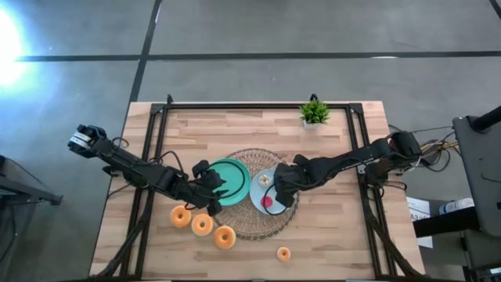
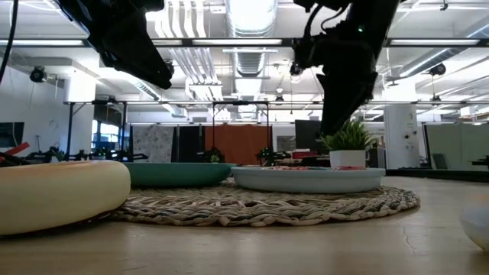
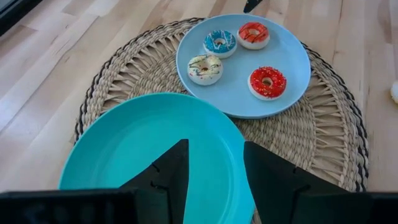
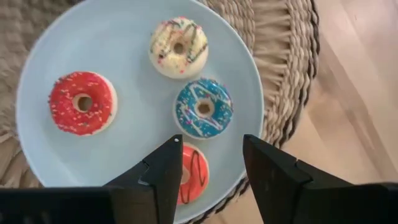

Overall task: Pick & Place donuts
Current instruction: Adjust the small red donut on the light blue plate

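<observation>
We're over a pale wooden table [image 1: 329, 235] on a grey floor, a small potted plant [image 1: 314, 113] at its twelve o'clock edge, and we can read no writing or label anywhere. A woven mat [image 1: 258, 223] carries a green plate [image 1: 232, 182] and a light-blue plate [image 4: 37, 93]. On the light-blue plate we count four small donuts: a red sprinkled donut [image 4: 82, 102], a white donut [image 4: 179, 47], a blue donut [image 4: 204, 107] and an orange-red donut [image 4: 192, 176]. The right gripper [image 4: 208, 163] hangs above that plate, jaws spread, the orange-red donut below them, partly hidden by the left finger. The left gripper [image 3: 214, 167] hovers over the green plate, jaws apart and empty. Three larger donuts [image 1: 202, 225] line up at seven o'clock off the mat, and one small orange donut [image 1: 283, 253] sits at five o'clock.
</observation>
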Robot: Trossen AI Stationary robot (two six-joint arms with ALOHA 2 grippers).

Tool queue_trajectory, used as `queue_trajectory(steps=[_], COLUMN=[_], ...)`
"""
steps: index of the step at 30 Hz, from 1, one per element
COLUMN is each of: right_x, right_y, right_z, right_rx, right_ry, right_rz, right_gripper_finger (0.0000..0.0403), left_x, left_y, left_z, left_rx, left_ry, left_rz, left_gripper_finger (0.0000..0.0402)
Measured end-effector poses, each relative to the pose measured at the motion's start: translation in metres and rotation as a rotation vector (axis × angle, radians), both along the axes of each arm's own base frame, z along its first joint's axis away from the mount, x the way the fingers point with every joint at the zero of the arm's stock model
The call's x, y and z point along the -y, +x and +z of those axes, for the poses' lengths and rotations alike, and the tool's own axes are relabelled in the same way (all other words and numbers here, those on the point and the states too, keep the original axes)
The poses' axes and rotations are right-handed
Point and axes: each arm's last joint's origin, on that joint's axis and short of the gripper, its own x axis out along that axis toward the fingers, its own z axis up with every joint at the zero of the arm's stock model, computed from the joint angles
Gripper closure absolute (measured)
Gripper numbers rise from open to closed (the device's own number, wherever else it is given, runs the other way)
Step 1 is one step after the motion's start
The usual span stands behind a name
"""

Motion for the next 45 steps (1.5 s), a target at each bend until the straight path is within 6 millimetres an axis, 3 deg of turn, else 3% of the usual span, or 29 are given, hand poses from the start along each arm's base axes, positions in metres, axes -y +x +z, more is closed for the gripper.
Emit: queue_trajectory(steps=[6, 12, 21, 26, 33, 45], right_x=[-0.006, -0.013, -0.025, -0.025, -0.024, -0.023], right_y=[0.007, 0.017, 0.023, 0.025, 0.036, 0.047], right_z=[0.002, -0.018, -0.014, -0.022, -0.049, -0.046], right_rx=[0.032, -0.001, 0.042, 0.027, -0.033, 0.087], right_ry=[0.076, 0.192, 0.203, 0.202, 0.303, 0.328], right_rz=[0.103, 0.212, 0.331, 0.328, 0.249, 0.168], right_gripper_finger=[0.0241, 0.0242, 0.0259, 0.0269, 0.0297, 0.0334], left_x=[0.0, 0.0, 0.0, 0.0, 0.0, 0.001], left_y=[0.0, 0.0, 0.0, 0.0, 0.001, 0.002], left_z=[0.0, 0.0, 0.001, 0.001, 0.001, 0.002], left_rx=[0.0, 0.0, 0.007, 0.008, 0.009, 0.027], left_ry=[0.0, 0.0, -0.003, -0.004, -0.004, -0.012], left_rz=[0.0, 0.0, 0.0, 0.0, 0.0, 0.0], left_gripper_finger=[0.0274, 0.0274, 0.0274, 0.0274, 0.0274, 0.0274])
